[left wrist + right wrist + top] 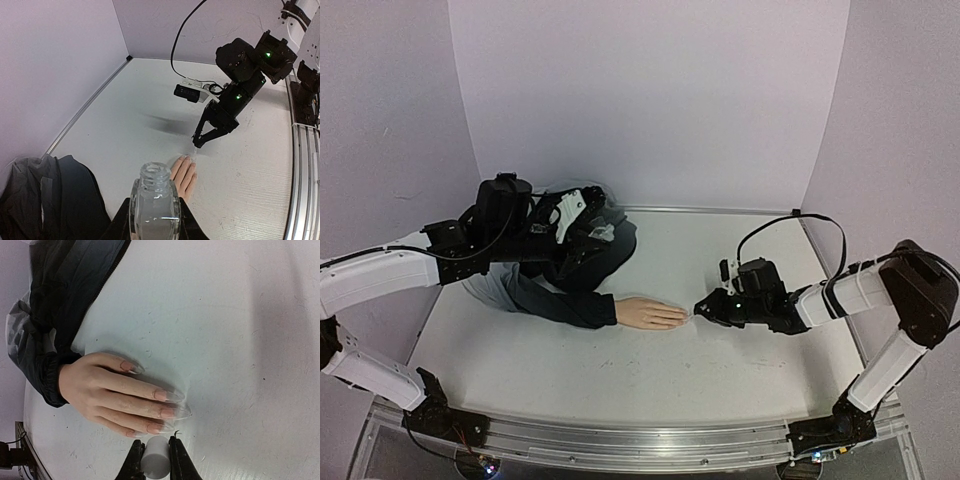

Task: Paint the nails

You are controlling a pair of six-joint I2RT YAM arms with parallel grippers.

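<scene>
While the mannequin hand lies palm down in the middle of the table, with its fingers pointing right and its dark jacket sleeve running to the far left, we see that the nails are long, pointed and clear. The right gripper is just to the right of the fingertips. Its jaws are pressed on a small white cap, which we judge to be the handle of the brush; the bristles are too thin to see clearly. The left gripper hangs over the jacket at the far left and pinches a clear glass bottle whose neck is open.

In our opinion several things can go wrong. The nails are narrow, so a small error of aim would put polish on the skin or on the table. The hand seems only to rest there, so a hard push could slide it. The round cap could turn between the jaws. If the left wrist tilts, the open bottle could spill on the jacket.

We can read no brand, label or writing anywhere, not even on the bottle.
</scene>
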